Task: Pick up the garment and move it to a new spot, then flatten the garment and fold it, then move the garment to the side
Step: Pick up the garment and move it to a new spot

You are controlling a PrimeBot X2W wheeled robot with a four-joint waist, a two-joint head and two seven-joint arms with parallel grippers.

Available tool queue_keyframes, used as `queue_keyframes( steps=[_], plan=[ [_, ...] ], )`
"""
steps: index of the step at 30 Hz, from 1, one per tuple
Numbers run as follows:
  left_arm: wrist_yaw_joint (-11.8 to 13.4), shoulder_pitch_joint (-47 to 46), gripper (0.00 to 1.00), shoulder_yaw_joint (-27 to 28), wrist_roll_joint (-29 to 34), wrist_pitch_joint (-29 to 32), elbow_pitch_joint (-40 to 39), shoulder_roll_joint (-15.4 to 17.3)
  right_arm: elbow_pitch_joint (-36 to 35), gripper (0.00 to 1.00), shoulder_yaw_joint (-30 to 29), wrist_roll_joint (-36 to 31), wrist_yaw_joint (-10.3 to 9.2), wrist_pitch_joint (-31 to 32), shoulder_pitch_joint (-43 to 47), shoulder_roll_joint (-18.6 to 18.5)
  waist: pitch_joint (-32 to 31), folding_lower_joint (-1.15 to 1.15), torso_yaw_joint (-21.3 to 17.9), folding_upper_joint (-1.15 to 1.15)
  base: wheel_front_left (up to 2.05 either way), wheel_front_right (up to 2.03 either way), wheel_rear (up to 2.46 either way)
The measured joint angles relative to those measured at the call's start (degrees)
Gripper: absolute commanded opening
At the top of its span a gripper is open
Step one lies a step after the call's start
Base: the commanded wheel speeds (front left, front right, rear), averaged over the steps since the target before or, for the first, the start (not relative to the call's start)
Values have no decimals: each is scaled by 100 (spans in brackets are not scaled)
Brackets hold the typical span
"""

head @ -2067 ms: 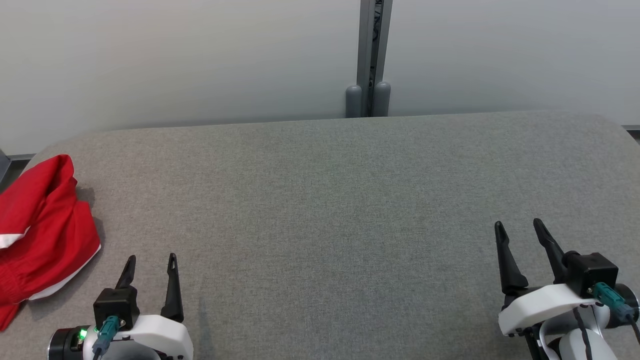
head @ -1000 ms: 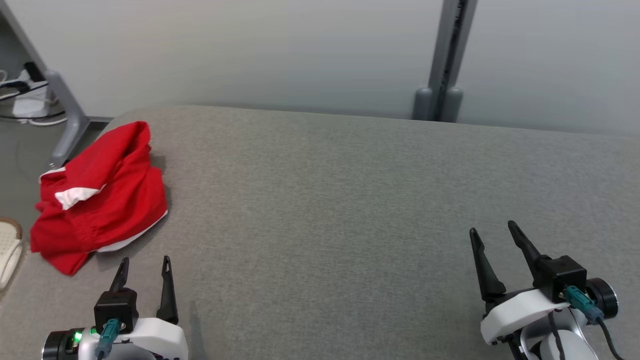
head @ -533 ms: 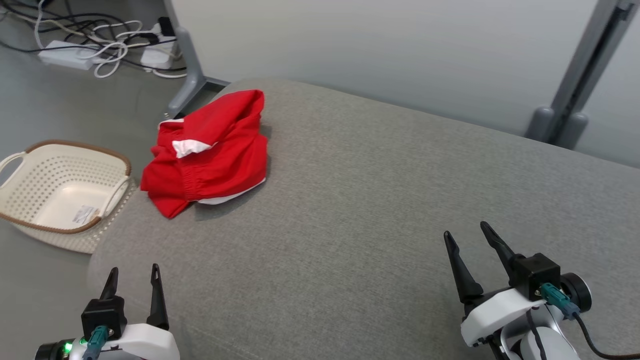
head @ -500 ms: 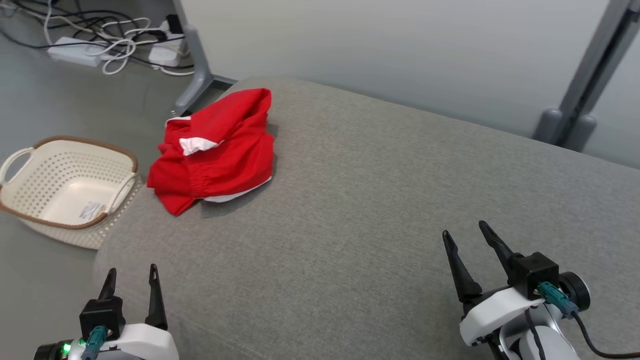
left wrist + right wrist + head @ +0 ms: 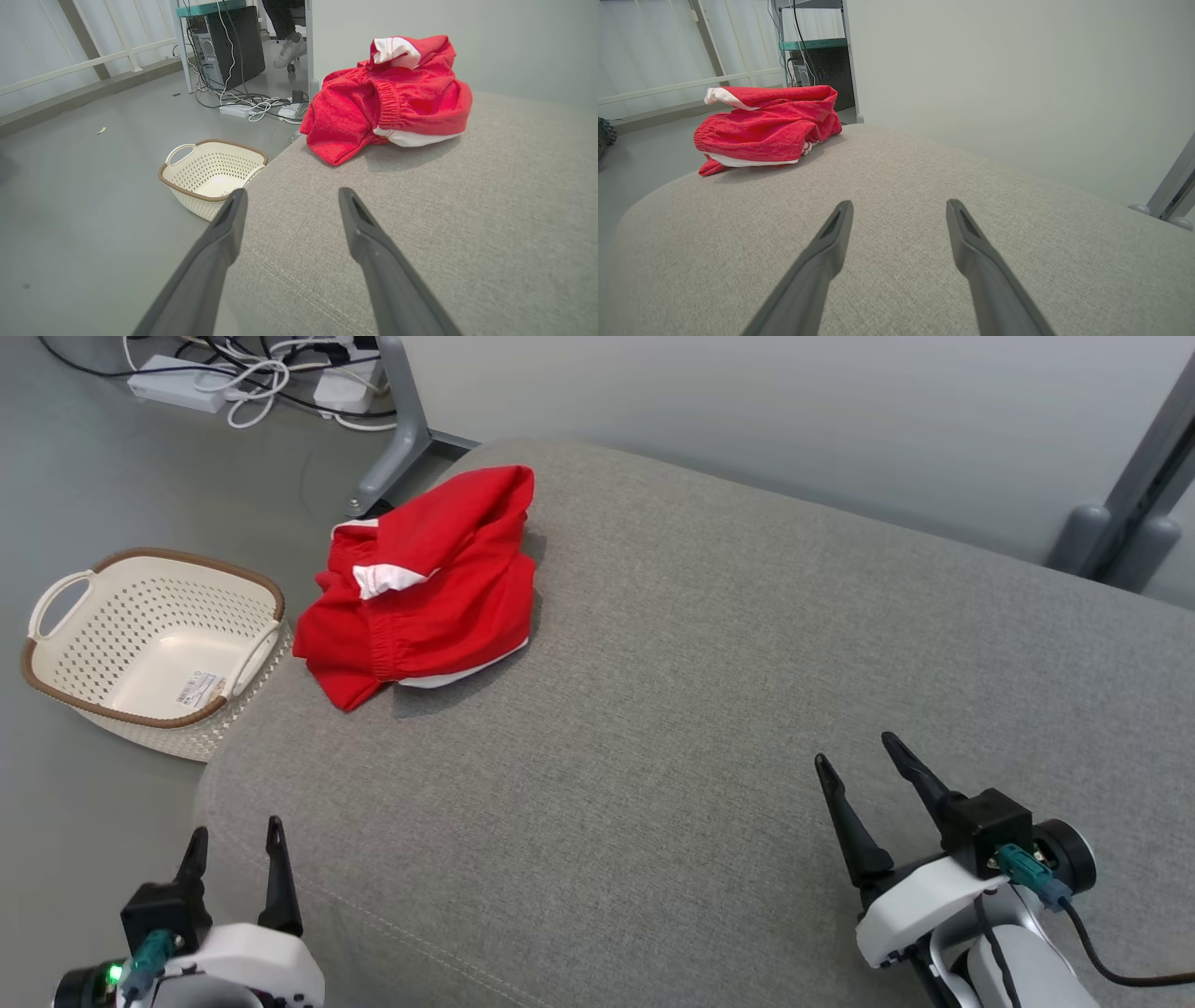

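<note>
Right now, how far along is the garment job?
Done: nothing visible; the garment lies crumpled at the far left corner of the grey cushion, beside the basket on the floor. In hand: nothing; the left gripper and right gripper are open, empty and well short of it. Left: pick up, relocate, flatten, fold, set aside.

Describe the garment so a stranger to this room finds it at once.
Start at the wide grey cushioned surface. Near its rounded far-left corner, beside the cream basket on the floor, lies the garment: crumpled, bright red with white trim.
</note>
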Motion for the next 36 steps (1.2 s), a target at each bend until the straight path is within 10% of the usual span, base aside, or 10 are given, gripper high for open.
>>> queue_keyframes(
  steps=[19,32,33,34,36],
  plan=[
    [-861,-2993,100,34,-123,-1,1786,913,-274,100,235,-22,0,0,-573,-571,1407,0,-945,0,0,0,0],
    [-630,-4625,100,-573,307,1126,3918,1624,-498,100,285,-13,0,-19,-950,-537,2051,0,-1567,0,0,0,0],
    [-626,-4681,75,-575,301,1162,3989,1629,-509,100,267,-12,0,-19,-951,-517,2070,0,-1611,0,0,0,0],
    [-623,-4719,7,-563,268,1147,4027,1621,-514,100,242,-9,1,-19,-954,-499,2083,0,-1651,0,0,0,0],
    [-583,-4774,0,-595,280,1076,4062,1613,-514,100,211,-2,0,-19,-953,-485,2086,0,-1715,0,0,0,0]
  ],
)
